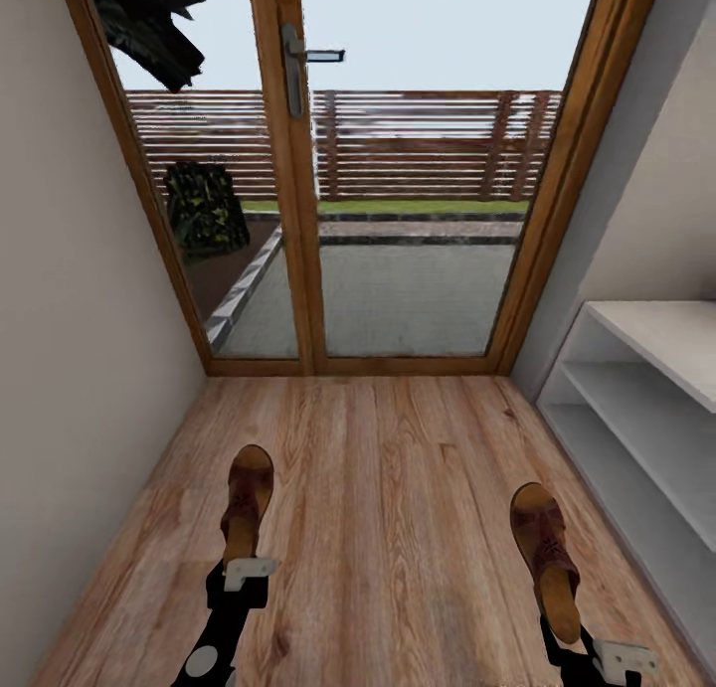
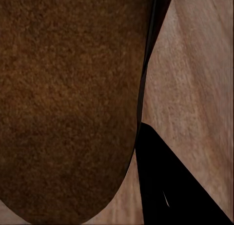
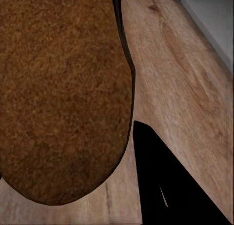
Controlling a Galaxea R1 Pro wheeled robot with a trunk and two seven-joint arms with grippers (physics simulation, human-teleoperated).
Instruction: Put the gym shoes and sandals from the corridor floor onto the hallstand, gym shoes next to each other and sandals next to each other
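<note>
Head view: 2 sandals are visible, one per arm. The left sandal (image 1: pixel 246 503) sits at the tip of the left gripper (image 1: pixel 247 569), toe pointing to the glass door (image 1: pixel 398 170). The right sandal (image 1: pixel 547 558) sits at the tip of the right gripper (image 1: pixel 577 647), just beside the hallstand (image 1: pixel 646 409), which shows 2 open shelves and nothing on them. Each gripper seems to pinch the heel of its sandal, but the fingers are mostly hidden, so I cannot tell for sure. The corridor floor (image 1: pixel 388 508) lies between the arms, approx. in the middle.

Left wrist view: 1 brown footbed (image 2: pixel 68 103) very close, 1 dark finger (image 2: pixel 170 186) beside it, wood planks behind.

Right wrist view: 1 footbed (image 3: pixel 58 93), 1 dark finger (image 3: pixel 165 186), floor, and a grey edge of the rack (image 3: pixel 214 20).
</note>
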